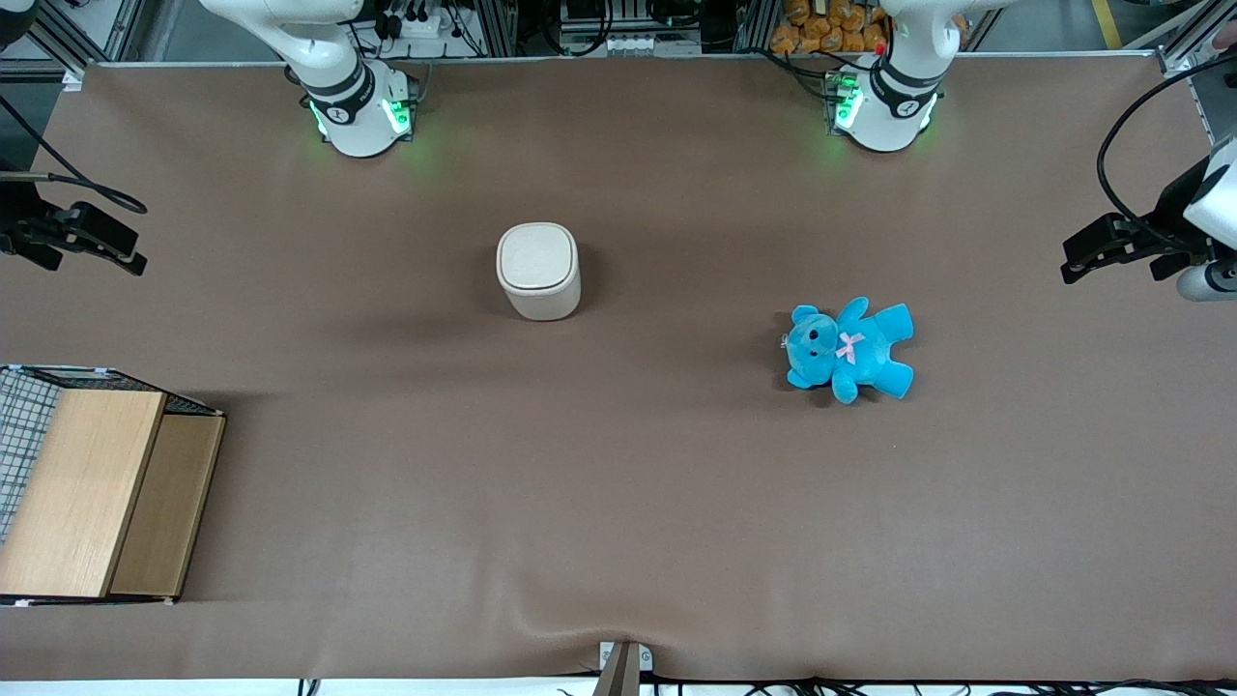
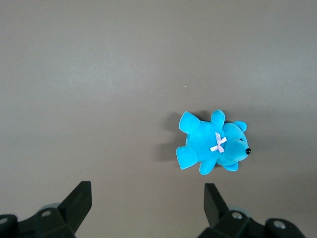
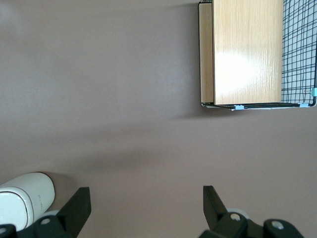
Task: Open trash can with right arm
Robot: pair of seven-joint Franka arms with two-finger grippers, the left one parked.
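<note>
The gripper hung unclenched, high off the trash can (lid shut); approach from nine o'clock, lowering squarely over the lid.

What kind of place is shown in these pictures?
Probably a robotics lab: robot arms bolted at a brown-covered table, aluminium framing and cables along its edge. The right arm's end effector, open, hangs apart from the closed trash can.
</note>
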